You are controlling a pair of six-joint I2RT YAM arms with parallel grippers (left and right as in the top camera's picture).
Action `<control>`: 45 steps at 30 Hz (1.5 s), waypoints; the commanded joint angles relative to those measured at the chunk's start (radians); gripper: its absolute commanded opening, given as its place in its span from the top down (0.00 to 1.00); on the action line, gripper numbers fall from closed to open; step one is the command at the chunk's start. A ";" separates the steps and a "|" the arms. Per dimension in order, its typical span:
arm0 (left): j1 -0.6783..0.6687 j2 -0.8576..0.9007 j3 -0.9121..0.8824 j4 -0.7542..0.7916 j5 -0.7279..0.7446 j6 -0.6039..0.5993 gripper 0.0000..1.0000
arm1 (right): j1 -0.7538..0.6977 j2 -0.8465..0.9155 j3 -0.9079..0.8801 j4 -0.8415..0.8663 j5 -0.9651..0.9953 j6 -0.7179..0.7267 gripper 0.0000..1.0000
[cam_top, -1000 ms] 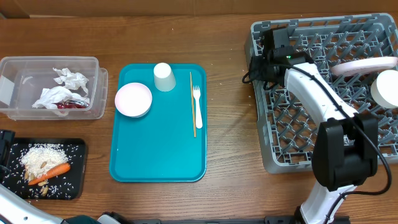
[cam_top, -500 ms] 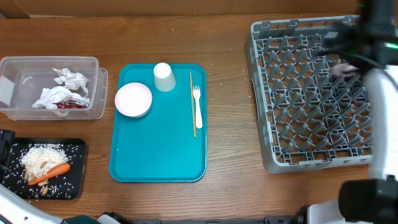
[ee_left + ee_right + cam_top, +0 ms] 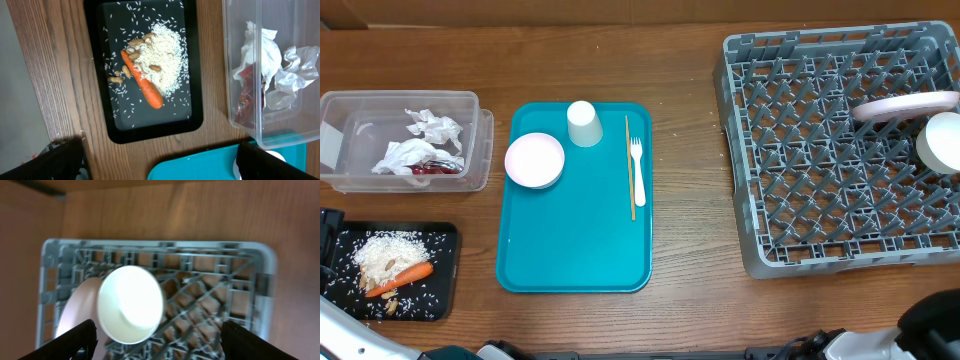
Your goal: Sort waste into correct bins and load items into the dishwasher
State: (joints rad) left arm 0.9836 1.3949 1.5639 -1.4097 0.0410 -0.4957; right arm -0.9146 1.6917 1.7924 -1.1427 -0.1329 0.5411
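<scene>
Right wrist view: my right claw, fingers wide apart and empty, hangs over the grey dish rack, white bowl directly ahead, pink plate beside the bowl.

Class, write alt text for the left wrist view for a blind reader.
A black tray holds a rice pile, a carrot piece and peanuts. Beside it, a clear tub contains crumpled napkins and a red wrapper.

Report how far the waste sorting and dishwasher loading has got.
Done: napkins and red wrapper in the clear tub; rice and carrot in the black tray; pink plate and white bowl in the rack. In hand: nothing; left gripper and right gripper both open. Remaining: pink dish, cup, stick, fork on the teal tray.
</scene>
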 commanded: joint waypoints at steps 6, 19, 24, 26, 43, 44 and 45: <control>0.004 -0.009 0.002 0.000 0.004 -0.006 0.00 | 0.069 0.146 -0.008 0.010 -0.091 -0.036 0.27; 0.004 -0.009 0.002 0.000 0.004 -0.006 0.00 | 0.150 0.261 -0.013 -0.031 0.010 -0.098 0.37; 0.004 -0.009 0.002 0.000 0.004 -0.006 0.00 | 0.215 0.261 -0.013 -0.026 0.115 -0.137 0.37; 0.004 -0.009 0.002 0.000 0.004 -0.006 0.00 | 0.230 0.261 -0.013 -0.046 0.145 -0.113 0.41; 0.004 -0.009 0.002 0.000 0.004 -0.006 0.00 | 0.230 0.244 -0.012 -0.193 0.158 -0.064 0.96; 0.004 -0.009 0.002 0.000 0.004 -0.006 0.00 | 0.230 0.238 -0.012 -0.200 0.155 -0.060 0.96; 0.004 -0.009 0.002 0.000 0.004 -0.006 0.00 | 0.230 0.225 -0.012 -0.212 0.154 -0.048 0.96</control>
State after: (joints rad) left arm 0.9836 1.3949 1.5639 -1.4094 0.0410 -0.4957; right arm -0.6807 1.9598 1.7760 -1.3399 0.0116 0.4679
